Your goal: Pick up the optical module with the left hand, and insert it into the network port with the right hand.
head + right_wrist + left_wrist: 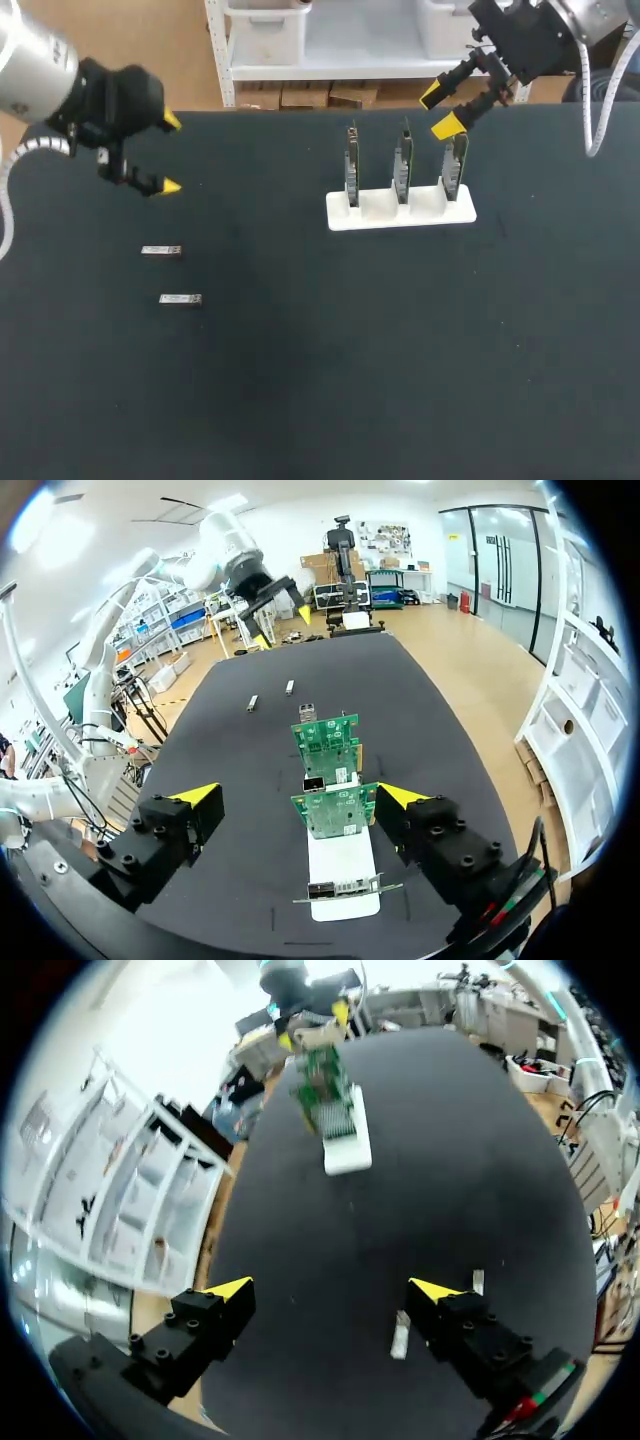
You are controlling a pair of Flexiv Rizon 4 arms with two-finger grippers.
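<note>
left pincer (172,154): released | optical modules (161,250): on table (320,400), near it, apart | right pincer (439,110): released

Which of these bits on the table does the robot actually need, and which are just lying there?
For the job: optical modules, two lying flat; circuit boards carrying the ports; left hand and right hand, both open.
Merely there: white stand holding the boards upright; black table underneath.
</note>
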